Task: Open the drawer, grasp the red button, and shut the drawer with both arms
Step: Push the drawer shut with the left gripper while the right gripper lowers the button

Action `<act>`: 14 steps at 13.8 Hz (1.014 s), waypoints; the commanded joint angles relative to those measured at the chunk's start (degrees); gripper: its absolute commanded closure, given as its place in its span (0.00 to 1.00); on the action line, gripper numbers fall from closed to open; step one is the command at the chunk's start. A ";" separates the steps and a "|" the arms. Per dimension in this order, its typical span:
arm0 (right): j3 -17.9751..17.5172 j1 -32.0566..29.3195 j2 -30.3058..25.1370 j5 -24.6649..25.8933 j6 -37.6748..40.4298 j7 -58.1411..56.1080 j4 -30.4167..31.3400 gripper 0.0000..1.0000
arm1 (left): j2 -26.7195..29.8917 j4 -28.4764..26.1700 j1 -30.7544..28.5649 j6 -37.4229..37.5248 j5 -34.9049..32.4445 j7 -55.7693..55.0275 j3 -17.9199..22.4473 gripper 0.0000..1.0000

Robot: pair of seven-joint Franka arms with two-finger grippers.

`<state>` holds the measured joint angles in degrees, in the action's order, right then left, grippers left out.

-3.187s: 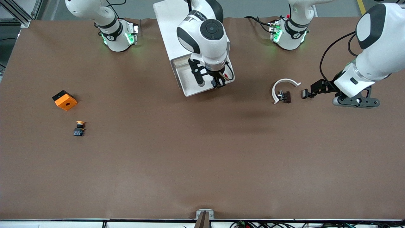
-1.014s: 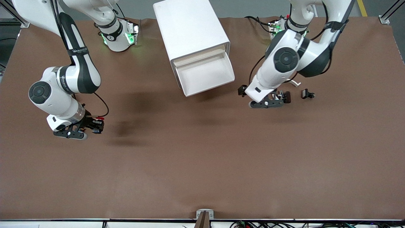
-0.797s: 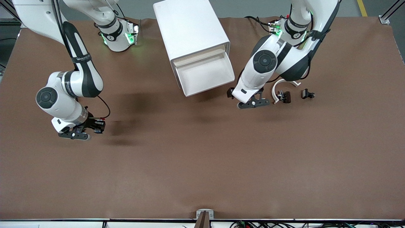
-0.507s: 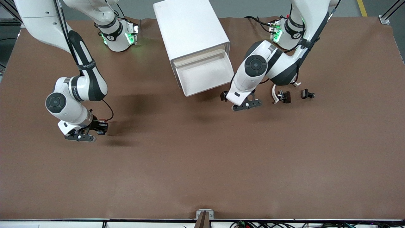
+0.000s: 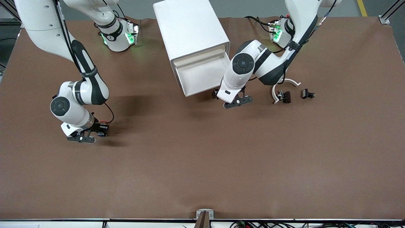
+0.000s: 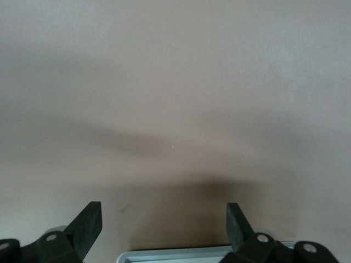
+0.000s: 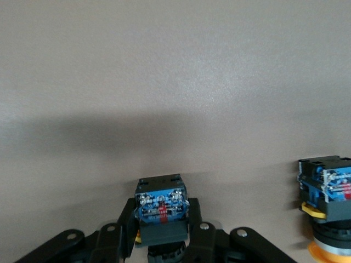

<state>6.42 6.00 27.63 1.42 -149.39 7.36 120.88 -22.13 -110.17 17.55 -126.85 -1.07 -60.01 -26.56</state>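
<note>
The drawer (image 5: 204, 74), the top one of the white cabinet (image 5: 190, 28), stands pulled out and its tray is bare. My right gripper (image 5: 100, 130) is shut on the button (image 5: 103, 127), low over the table toward the right arm's end. The right wrist view shows the button's blue-and-black body (image 7: 162, 207) between the fingers (image 7: 204, 235); its cap is hidden there. My left gripper (image 5: 216, 95) is open and empty, just off the drawer's front corner. In the left wrist view (image 6: 163, 211) a strip of the drawer's rim (image 6: 181, 255) lies between the jaws.
A second button with a yellow-orange cap (image 7: 328, 205) lies on the table beside the held one; the right arm hides it in the front view. A white curved piece (image 5: 284, 83), a small dark part (image 5: 284, 96) and a black clip (image 5: 307, 94) lie toward the left arm's end.
The right gripper left the drawer with the button and has come down beside the yellow-capped one. The left gripper has swung from the curved white piece to the drawer's front corner.
</note>
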 commanded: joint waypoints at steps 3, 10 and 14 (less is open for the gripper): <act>-1.06 -1.78 -0.30 1.31 -3.19 -0.15 3.22 1.00 | -1.42 0.84 4.24 -0.33 -1.48 -4.58 -0.07 0.00; -1.06 -2.48 -1.62 1.40 0.15 -0.15 3.22 1.00 | -2.31 0.84 9.77 -0.16 -1.48 -11.08 -0.16 0.00; -1.06 -2.40 -2.41 1.31 1.99 -0.15 3.13 1.00 | -3.54 1.63 12.15 0.11 -0.78 -14.94 -0.33 0.00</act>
<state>6.23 5.00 26.85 1.42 -149.14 7.36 122.06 -24.30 -109.89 28.51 -126.87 -1.13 -72.34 -26.60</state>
